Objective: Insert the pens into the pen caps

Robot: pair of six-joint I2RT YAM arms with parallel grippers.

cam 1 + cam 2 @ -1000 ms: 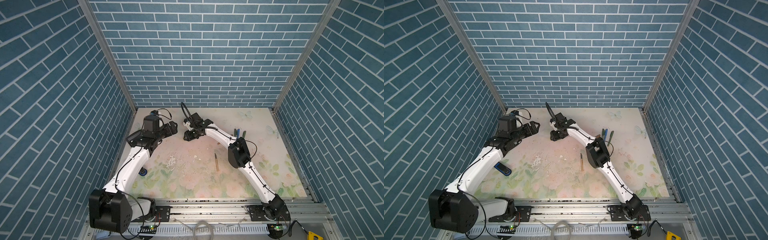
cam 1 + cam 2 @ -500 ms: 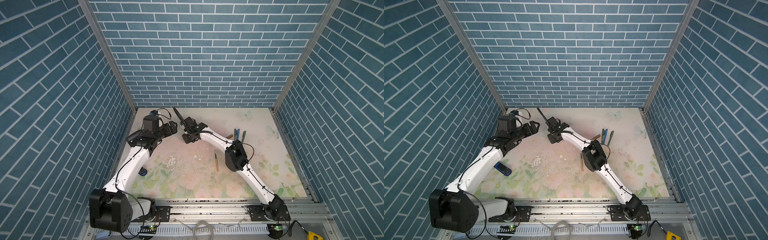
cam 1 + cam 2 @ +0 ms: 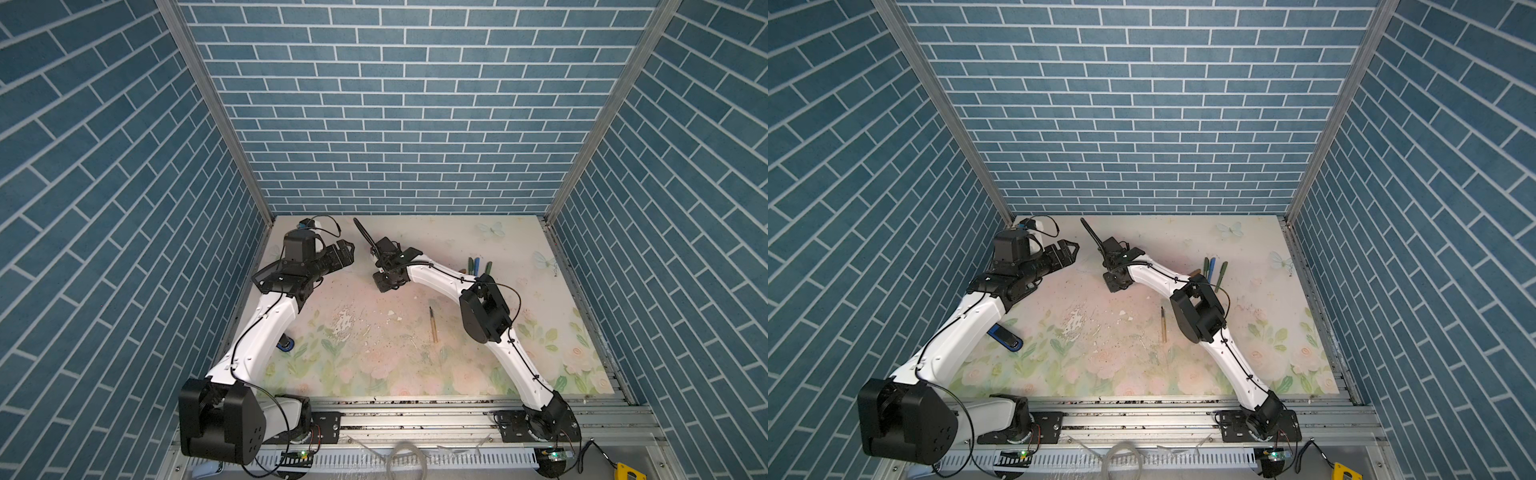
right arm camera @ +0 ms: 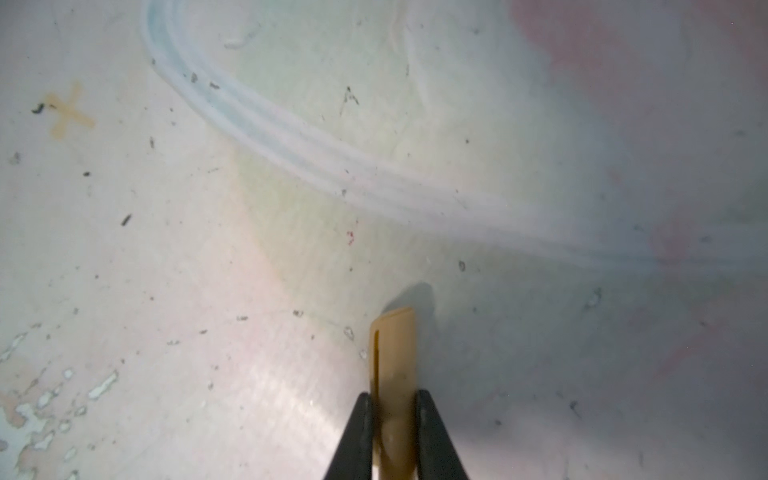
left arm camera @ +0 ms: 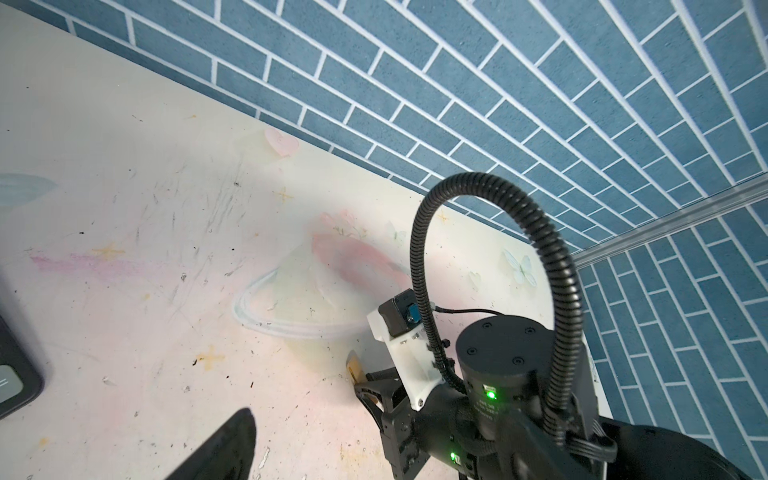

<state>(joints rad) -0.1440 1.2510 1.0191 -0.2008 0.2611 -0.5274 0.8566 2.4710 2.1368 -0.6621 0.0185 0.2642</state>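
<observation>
My right gripper is shut on a tan-gold pen cap, whose free end sticks out past the fingertips just above the table. In both top views this gripper is at the back, left of centre. The left wrist view shows the cap at its tips. My left gripper hangs open and empty a short way to its left, facing it. A tan pen lies alone mid-table. Green and blue pens lie together at the back right.
A dark blue flat device lies under my left arm near the left wall; its edge shows in the left wrist view. Brick walls enclose the table on three sides. White flakes litter the floral mat's middle.
My right jaws have closed on the tan-gold cap and the wrist has turned slightly, its cable swinging left. The left arm has not moved.
</observation>
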